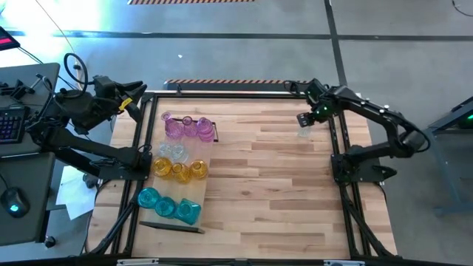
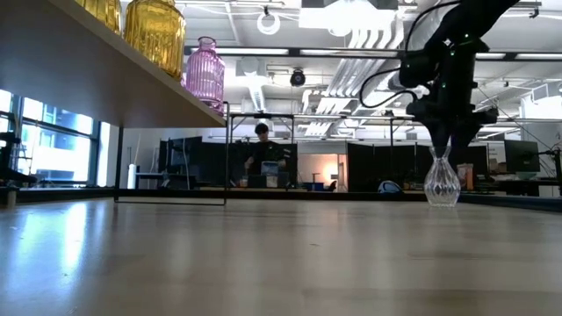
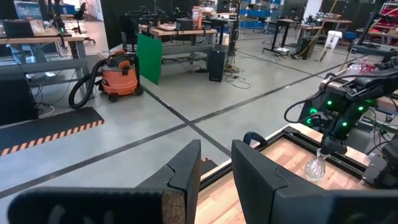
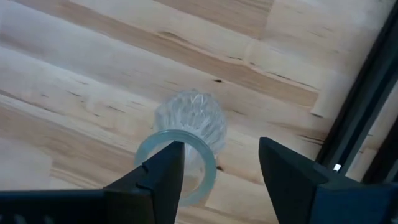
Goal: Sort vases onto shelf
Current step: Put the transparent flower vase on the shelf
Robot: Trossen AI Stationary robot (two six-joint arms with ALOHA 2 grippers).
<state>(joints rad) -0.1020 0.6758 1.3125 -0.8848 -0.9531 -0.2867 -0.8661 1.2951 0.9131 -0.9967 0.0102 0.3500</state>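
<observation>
Clear vase stands upright (claw above).

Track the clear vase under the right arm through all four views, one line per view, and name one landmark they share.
High view: clear vase at the table's far right, beside the right gripper.
Low view: standing upright at right, below that gripper.
Left wrist view: far off at right.
Right wrist view: centre, seen from above, one finger over its rim.
Shared landmark: the right gripper just above it.

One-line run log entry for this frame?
right gripper: open over clear vase | left gripper: idle, empty | shelf: pink, yellow, teal groups
</observation>
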